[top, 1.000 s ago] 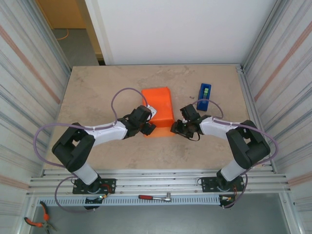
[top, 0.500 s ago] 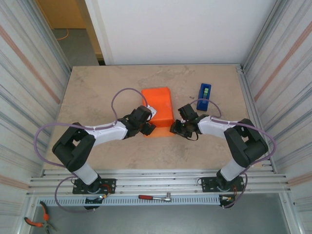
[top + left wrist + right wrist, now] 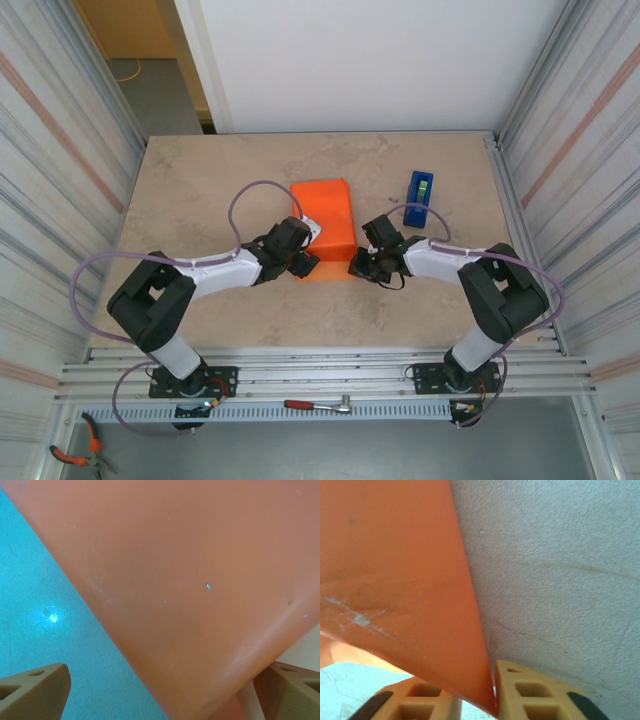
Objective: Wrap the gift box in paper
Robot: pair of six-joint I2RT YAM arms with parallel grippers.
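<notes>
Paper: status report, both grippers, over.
Left gripper open, straddling paper corner. Right gripper closing on paper edge. Blue tape dispenser stands apart.

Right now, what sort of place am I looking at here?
Probably a robot test cell in a workshop: a table boxed in by ribbed metal walls, with a ratchet and pliers lying near the mounting rail.

Robot workshop cell: corrugated metal walls (image 3: 60,150), aluminium rails (image 3: 330,375), ratchet (image 3: 318,405), pliers (image 3: 75,455).
</notes>
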